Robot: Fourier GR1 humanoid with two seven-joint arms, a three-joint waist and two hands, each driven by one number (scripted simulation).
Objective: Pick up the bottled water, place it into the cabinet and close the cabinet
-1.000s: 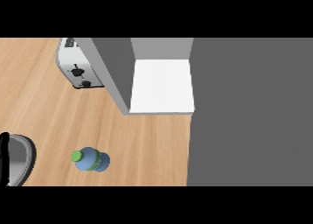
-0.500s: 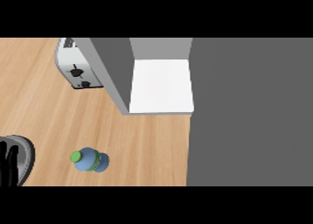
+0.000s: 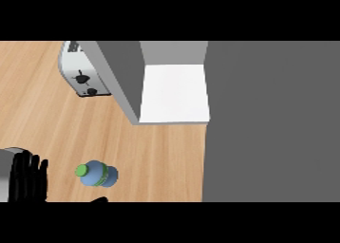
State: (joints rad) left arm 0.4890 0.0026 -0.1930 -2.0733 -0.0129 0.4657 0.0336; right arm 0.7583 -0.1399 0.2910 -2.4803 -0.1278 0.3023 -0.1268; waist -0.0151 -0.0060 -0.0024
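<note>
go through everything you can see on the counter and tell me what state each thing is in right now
Blue water bottle with green cap: upright on the wooden counter, capped, not held.
Grey cabinet with white shelf: door open, shelf bare.
Silver toaster: standing behind the cabinet's left side wall, partly hidden.
Black left hand: open, fingers straight, beside the bottle, apart from it.

The bottle (image 3: 97, 174) stands on the table (image 3: 53, 123) near its front edge. The left hand (image 3: 29, 178) is just left of the bottle, apart from it, fingers straight. The toaster (image 3: 83, 71) sits at the back of the table, well behind the bottle. The open cabinet (image 3: 174, 92) is right of the toaster, touching or nearly so, its left side wall between them.
</note>
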